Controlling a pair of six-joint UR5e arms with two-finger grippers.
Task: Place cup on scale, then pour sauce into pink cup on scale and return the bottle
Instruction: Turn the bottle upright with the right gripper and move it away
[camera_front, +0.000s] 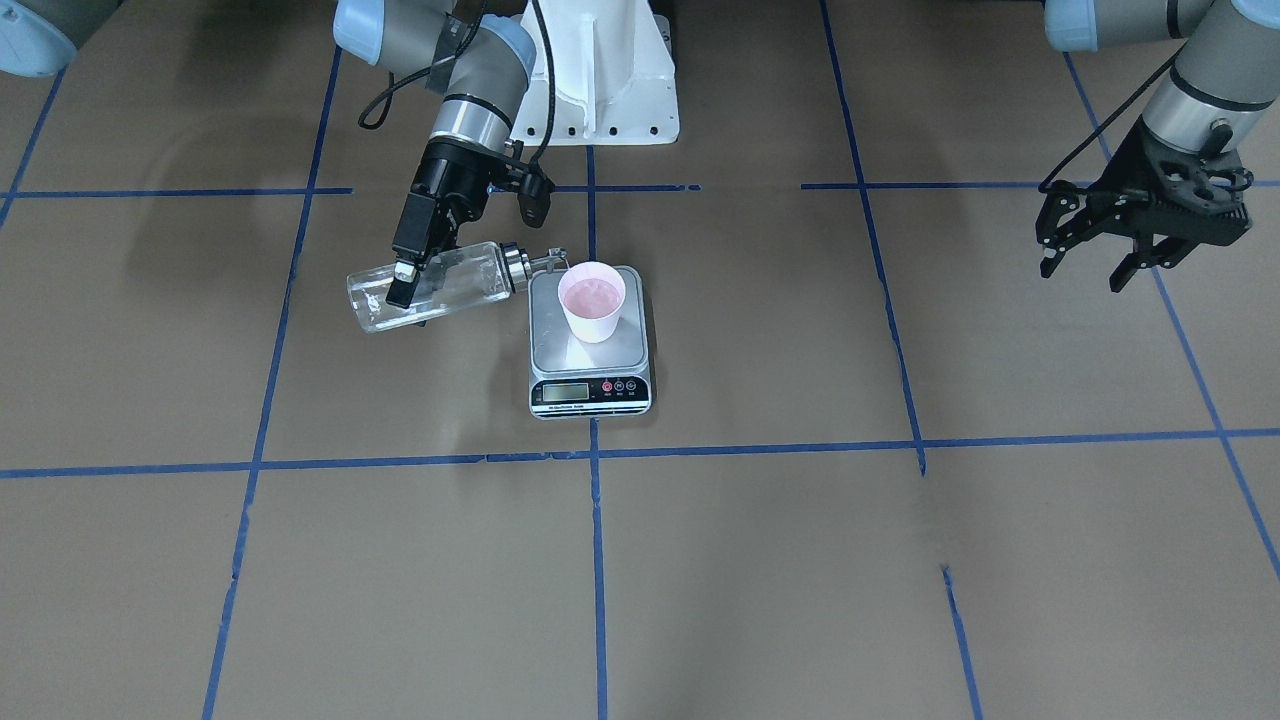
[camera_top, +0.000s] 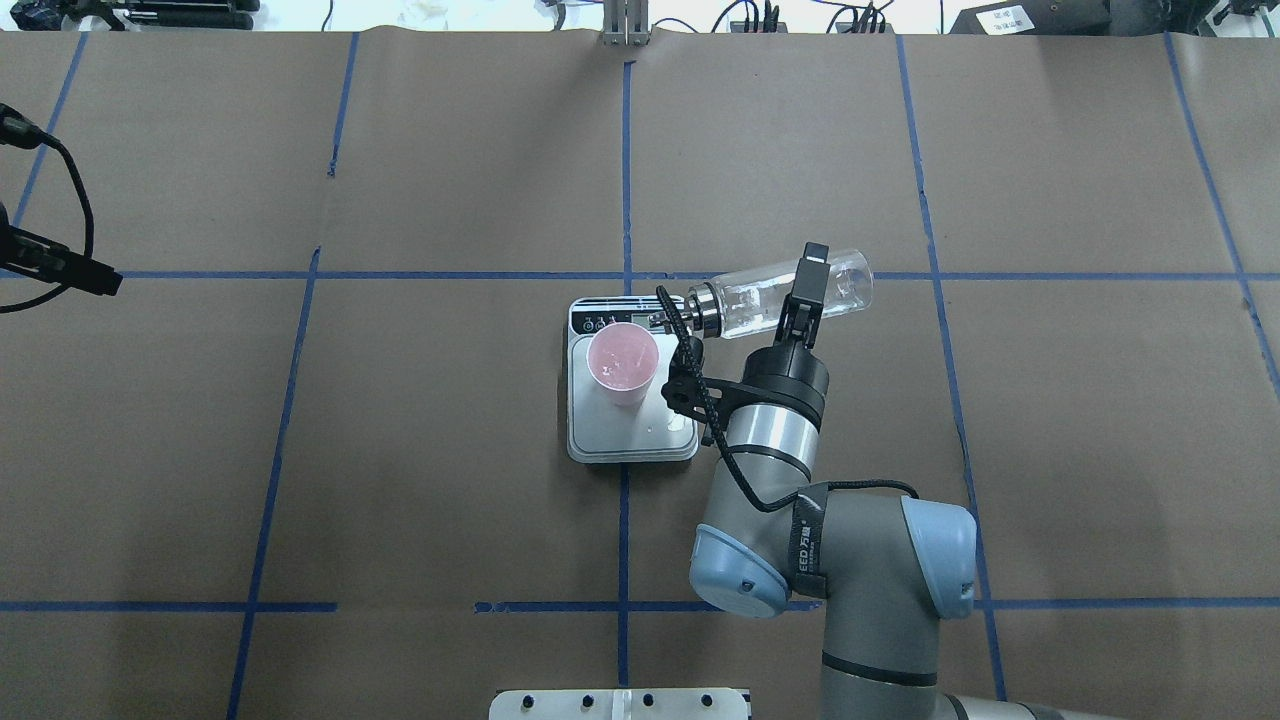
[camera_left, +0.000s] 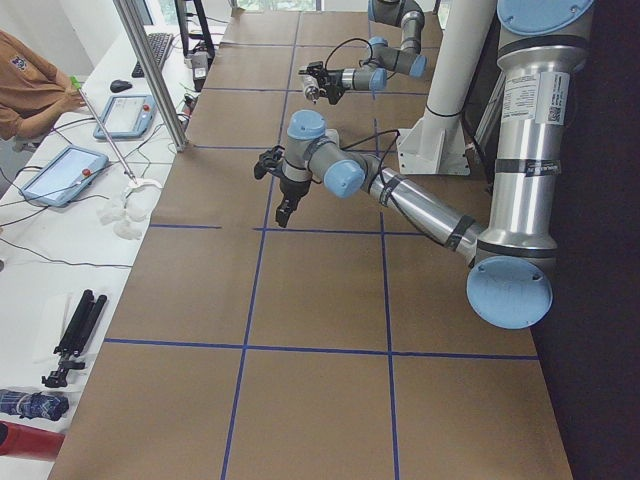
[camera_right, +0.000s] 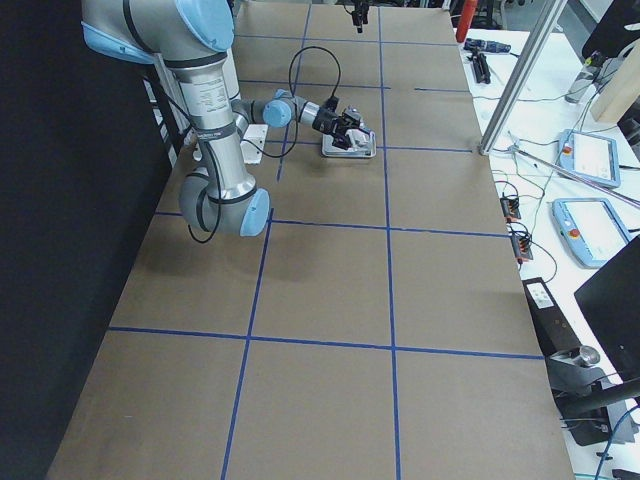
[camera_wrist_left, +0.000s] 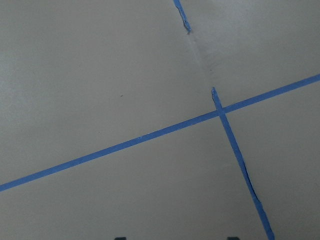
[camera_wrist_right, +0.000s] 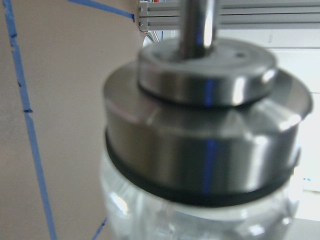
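Now | right hand (camera_top: 805, 290) clamps bottle (camera_top: 742, 298) tipped sideways, spout near cup (camera_top: 622, 362) | left hand (camera_front: 1092, 266) open, well apart

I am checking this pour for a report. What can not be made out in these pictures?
The scale display's digits: too small in the front-facing and overhead views.
How full the cup is: too small there to judge.
The bottle spout's tip: cut off by the top edge of the blurred right wrist view.
The left tool: mostly cut off by the overhead view's left edge.
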